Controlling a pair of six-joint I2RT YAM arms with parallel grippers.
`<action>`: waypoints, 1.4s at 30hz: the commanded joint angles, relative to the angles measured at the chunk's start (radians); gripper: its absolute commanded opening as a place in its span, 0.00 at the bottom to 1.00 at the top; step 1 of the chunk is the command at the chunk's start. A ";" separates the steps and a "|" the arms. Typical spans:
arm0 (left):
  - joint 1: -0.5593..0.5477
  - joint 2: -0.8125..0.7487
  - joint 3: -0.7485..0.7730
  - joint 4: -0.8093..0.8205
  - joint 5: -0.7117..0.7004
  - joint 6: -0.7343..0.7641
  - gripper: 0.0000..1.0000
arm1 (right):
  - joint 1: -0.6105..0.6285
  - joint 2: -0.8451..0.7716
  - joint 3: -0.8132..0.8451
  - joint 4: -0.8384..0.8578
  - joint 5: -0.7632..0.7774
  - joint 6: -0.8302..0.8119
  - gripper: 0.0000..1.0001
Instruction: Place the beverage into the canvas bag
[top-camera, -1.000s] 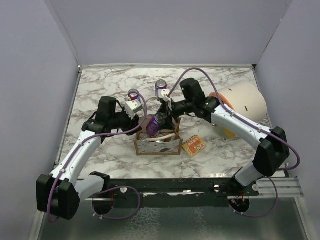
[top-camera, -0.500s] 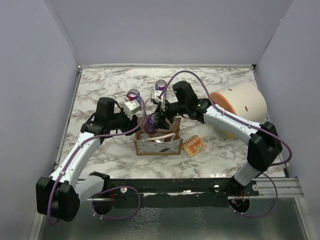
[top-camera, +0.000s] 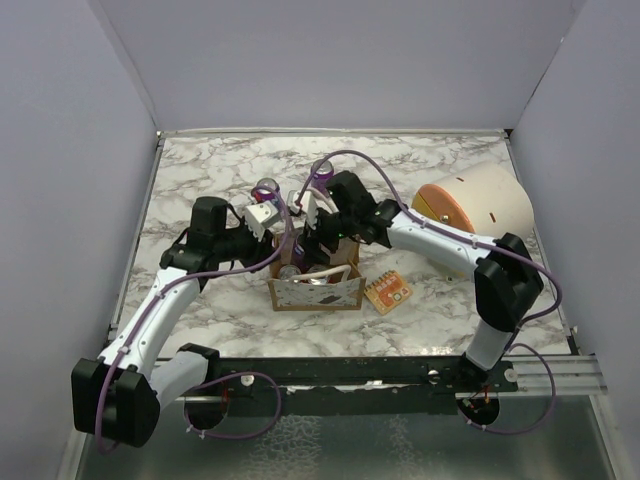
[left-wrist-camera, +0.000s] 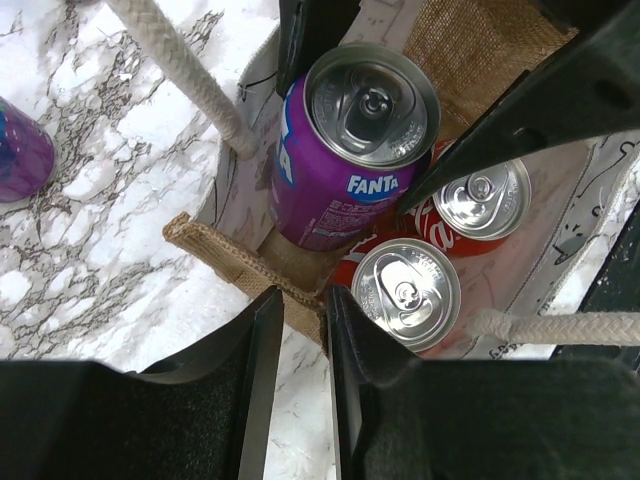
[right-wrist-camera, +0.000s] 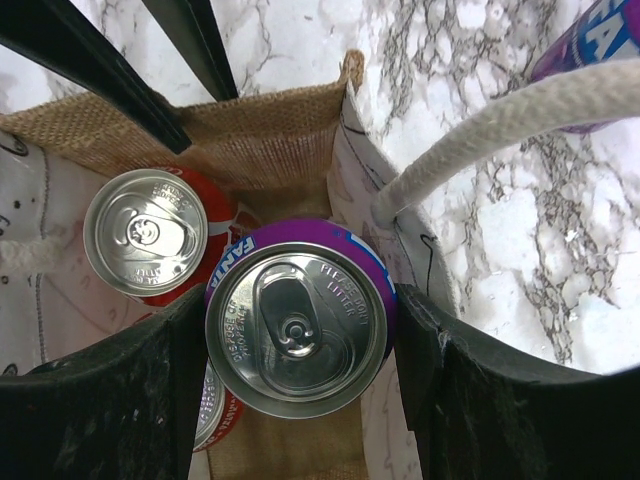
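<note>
The right gripper (right-wrist-camera: 300, 322) is clenched on a purple Fanta can (left-wrist-camera: 345, 165), one finger pressed to each side of it just below the lid, and the can is inside the open mouth of the canvas bag (right-wrist-camera: 265, 140), against the bag's pale inner wall. Its lid sits closer to the wrist cameras than the lids of the two red Coca-Cola cans (left-wrist-camera: 485, 205) (left-wrist-camera: 405, 293) just beside it in the bag; I cannot tell whether it rests on the bag's floor. The left gripper (left-wrist-camera: 305, 297) is pinched on the bag's burlap rim midway along the bag's left side, with the fabric caught in the narrow gap between its fingers. A white rope handle (right-wrist-camera: 500, 125) arches up from the bag's wall beside the Fanta can. The bag stands on the marble bench (top-camera: 200, 320). Behind it, two more purple cans (top-camera: 267, 188) (top-camera: 320, 168) stand upright, and an orange snack packet (top-camera: 388, 291) lies just to its right.
</note>
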 joint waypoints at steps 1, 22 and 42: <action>0.010 -0.020 -0.030 0.006 -0.004 0.026 0.27 | 0.018 0.002 0.061 0.026 0.066 0.029 0.08; 0.018 -0.044 -0.038 0.010 -0.003 0.030 0.26 | 0.069 0.093 0.090 0.023 0.185 0.145 0.15; 0.020 -0.050 -0.042 0.014 0.000 0.039 0.26 | 0.116 0.149 0.063 0.046 0.248 0.162 0.30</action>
